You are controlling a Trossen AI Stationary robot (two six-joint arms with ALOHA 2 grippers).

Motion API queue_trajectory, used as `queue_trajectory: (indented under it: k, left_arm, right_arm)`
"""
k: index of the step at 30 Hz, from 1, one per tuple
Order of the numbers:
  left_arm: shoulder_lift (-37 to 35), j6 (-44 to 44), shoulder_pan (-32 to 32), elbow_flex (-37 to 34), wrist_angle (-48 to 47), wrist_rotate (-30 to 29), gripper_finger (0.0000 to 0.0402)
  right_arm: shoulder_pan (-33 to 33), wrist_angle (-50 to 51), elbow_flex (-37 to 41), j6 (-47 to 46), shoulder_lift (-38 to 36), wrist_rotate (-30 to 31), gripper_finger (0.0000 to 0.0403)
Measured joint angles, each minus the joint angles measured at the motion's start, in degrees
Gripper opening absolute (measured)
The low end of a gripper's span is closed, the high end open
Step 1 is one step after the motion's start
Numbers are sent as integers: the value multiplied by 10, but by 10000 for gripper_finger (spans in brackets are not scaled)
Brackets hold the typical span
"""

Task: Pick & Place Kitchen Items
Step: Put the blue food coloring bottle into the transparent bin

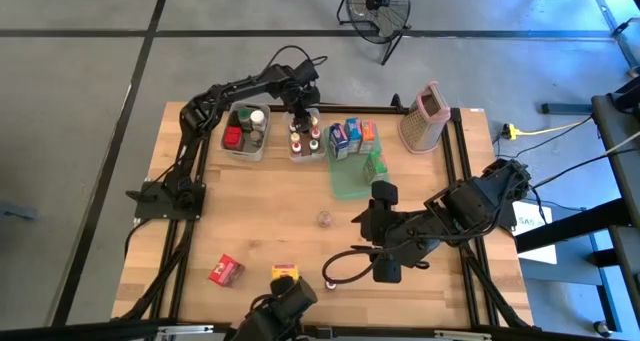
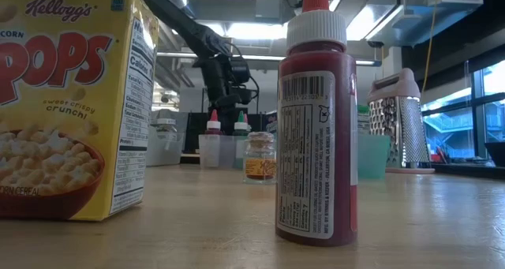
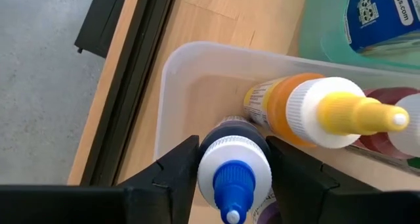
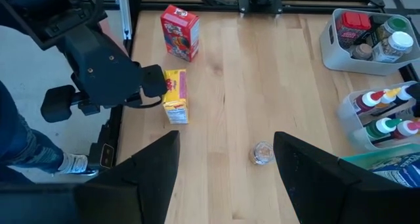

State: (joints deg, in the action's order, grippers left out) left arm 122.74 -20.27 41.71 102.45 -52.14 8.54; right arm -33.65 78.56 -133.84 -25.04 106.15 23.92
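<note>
**Left fingers pinch a blue-capped bottle in the clear bin; right arm waits over the tabletop**

High view: the left gripper (image 1: 300,109) reaches down into a small clear bin (image 1: 305,155) of squeeze bottles at the far side of the tabletop (image 1: 270,221). Just beside that bin on the left stands a grey bin (image 1: 243,153) holding spice jars. On the other side a flat green tray (image 1: 350,186) carries small blue and orange cartons (image 1: 352,138). A box grater (image 1: 424,118) stands near the far right corner. The right gripper (image 1: 372,219) hovers over the middle-right of the tabletop, with a tiny glass jar (image 1: 324,218) near it. A red carton (image 1: 226,270) and a yellow carton (image 1: 285,272) lie at the near edge.

Low view: a Corn Pops box (image 2: 71,103) and a red bottle (image 2: 316,127) stand close to the camera; a small spice jar (image 2: 259,158) stands alone farther back, before the clear bin and the grater.

Left wrist view: the fingers (image 3: 172,175) press against both sides of a dark bottle with a blue cap (image 3: 233,168), inside the clear bin. An orange bottle with a yellow cap (image 3: 308,109) lies just beside it.

Right wrist view: the fingers (image 4: 154,168) are spread wide with nothing between them, above the tiny glass jar on bare wood. The red and yellow cartons lie well apart from it.
</note>
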Motion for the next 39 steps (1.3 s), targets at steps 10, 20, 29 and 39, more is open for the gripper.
queue_trajectory:
  k: [10, 20, 29, 39]
  left_arm:
    - [0, -10, 0, 0, 0, 0, 196]
    - [0, -14, 0, 0, -5, 2, 247]
    - [0, -7, 0, 10, -4, -18, 264]
    - [0, -2, -1, 89, -75, -45, 263]
  right_arm:
    - [0, 0, 0, 0, 0, 0, 250]
    - [0, 0, 0, 0, 0, -1, 250]
    - [0, -3, 0, 0, 0, -1, 250]
    - [0, -9, 0, 0, 0, -1, 250]
